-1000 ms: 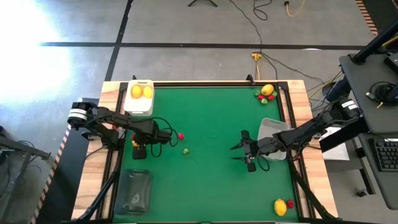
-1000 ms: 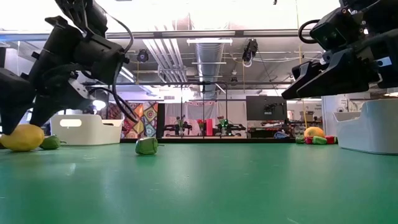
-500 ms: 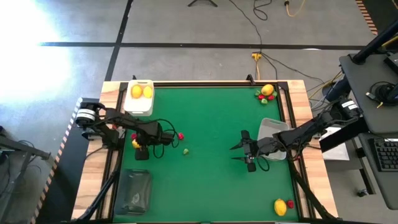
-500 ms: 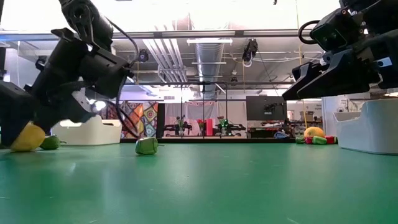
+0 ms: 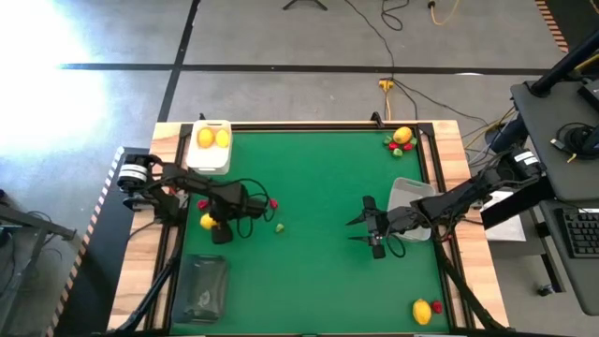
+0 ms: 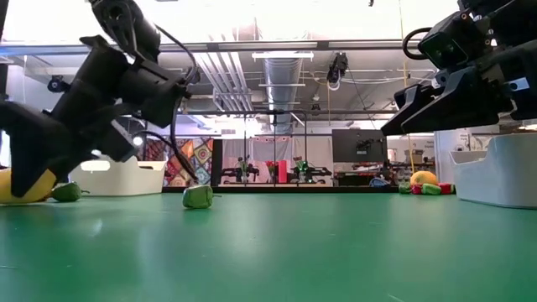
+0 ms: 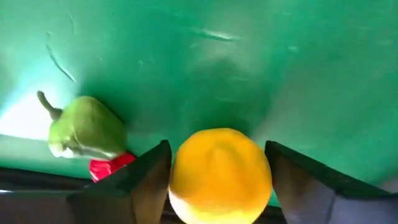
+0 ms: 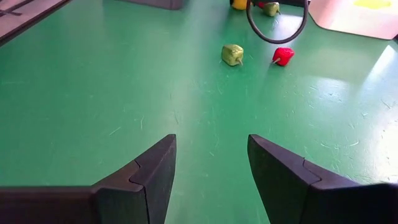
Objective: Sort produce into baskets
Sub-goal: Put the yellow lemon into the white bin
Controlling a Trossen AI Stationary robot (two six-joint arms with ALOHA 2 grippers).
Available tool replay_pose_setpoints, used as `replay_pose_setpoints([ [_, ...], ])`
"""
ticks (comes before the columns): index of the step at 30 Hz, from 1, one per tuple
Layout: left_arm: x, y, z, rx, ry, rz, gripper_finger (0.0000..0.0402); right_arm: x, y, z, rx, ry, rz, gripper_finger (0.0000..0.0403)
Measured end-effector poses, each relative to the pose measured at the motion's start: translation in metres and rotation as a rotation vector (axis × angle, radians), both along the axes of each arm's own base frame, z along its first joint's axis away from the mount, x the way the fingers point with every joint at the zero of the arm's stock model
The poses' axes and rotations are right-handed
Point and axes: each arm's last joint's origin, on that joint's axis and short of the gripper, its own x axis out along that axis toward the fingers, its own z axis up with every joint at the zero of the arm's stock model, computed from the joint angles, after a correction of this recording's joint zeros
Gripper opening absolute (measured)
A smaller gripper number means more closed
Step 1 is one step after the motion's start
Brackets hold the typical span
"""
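A yellow lemon (image 7: 217, 171) lies on the green mat near the table's left edge; it also shows in the high view (image 5: 206, 222). My left gripper (image 5: 213, 227) is down over it and closing on it. A green piece (image 7: 84, 127) and a red piece (image 7: 109, 167) lie beside the lemon. Another red piece (image 5: 272, 203) and a green piece (image 5: 279, 227) lie farther right. The white basket (image 5: 211, 157) at the far left holds two lemons. My right gripper (image 5: 357, 230) is open and empty above the mat's middle right, beside the pale grey basket (image 5: 410, 195). My left gripper has the lemon's two opposite sides (image 7: 177, 168) between its two fingers, one finger (image 7: 152, 177) on each side. The fingers slant down toward the table's left. In the low view the lemon (image 6: 10, 186) sits low, at the mat.
A dark translucent basket (image 5: 201, 285) stands at the near left. More produce (image 5: 401, 139) lies in the far right corner. A lemon (image 5: 422, 311) and a red piece (image 5: 436, 306) lie at the near right. The mat's middle is bare.
My left gripper has gone a little toward the table's right edge and down, tipping more steeply, so that its fingers now stand around the lemon.
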Motion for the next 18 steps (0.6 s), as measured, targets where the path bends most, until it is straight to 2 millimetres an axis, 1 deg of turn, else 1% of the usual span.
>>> replay_pose_setpoints([
  [3,0.004,-0.001,0.009,-0.032,0.019,0.029,0.0192,0.0,0.0,0.0,0.0,0.0,0.0,0.0192],
  [5,0.006,-0.002,0.018,-0.032,0.043,0.045,0.0176,0.0,0.0,0.0,0.0,0.0,0.0,0.0192],
  [9,0.019,-0.001,0.043,-0.013,0.02,0.049,0.0174,0.0,0.0,0.0,0.0,0.0,0.0,0.0192],
  [12,0.031,0.003,0.067,0.089,-0.068,0.029,0.0175,0.0,0.0,0.0,0.0,0.0,0.0,0.0192],
  [15,0.034,0.018,0.095,0.249,-0.158,0.048,0.0177,0.0,0.0,0.0,0.0,0.001,0.0,0.0192],
  [18,0.027,0.046,0.117,0.394,-0.226,0.171,0.0176,0.0,0.0,-0.001,-0.001,0.011,-0.001,0.0192],
])
